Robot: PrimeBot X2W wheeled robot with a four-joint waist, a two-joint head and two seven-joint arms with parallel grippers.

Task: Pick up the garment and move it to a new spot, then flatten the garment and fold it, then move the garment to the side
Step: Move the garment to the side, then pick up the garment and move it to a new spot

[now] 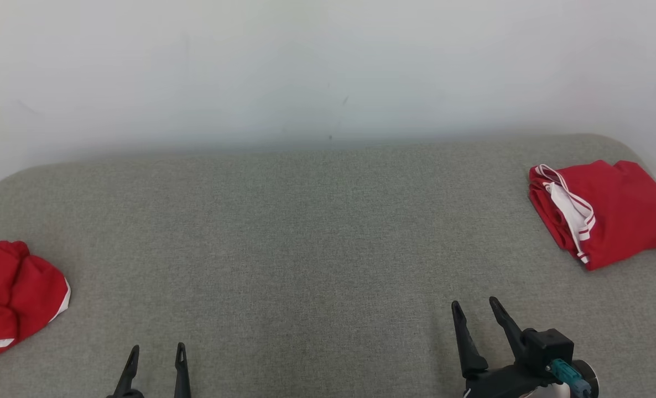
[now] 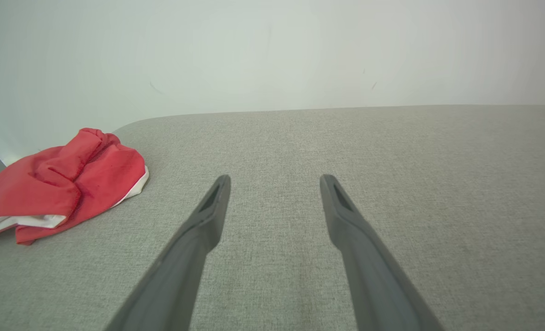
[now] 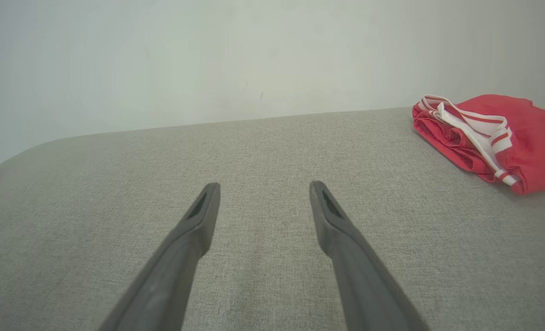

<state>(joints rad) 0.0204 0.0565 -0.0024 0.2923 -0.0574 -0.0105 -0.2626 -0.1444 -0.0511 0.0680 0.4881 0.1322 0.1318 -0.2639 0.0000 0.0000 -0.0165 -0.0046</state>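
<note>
A crumpled red garment with white trim point(image 1: 15, 298) point(image 2: 65, 184) lies bunched at the far left of the grey padded table point(image 1: 317, 232). A second red garment with white striped edging point(image 1: 604, 210) point(image 3: 493, 138) lies folded at the far right. My left gripper point(image 1: 158, 351) point(image 2: 275, 181) hovers open near the front edge, to the right of the crumpled garment and apart from it. My right gripper point(image 1: 476, 305) point(image 3: 263, 188) stands open at the lower right, in front of the folded garment, holding nothing.
A pale wall point(image 1: 328, 66) rises right behind the table's rounded back edge. The grey fabric stretches bare between the two garments.
</note>
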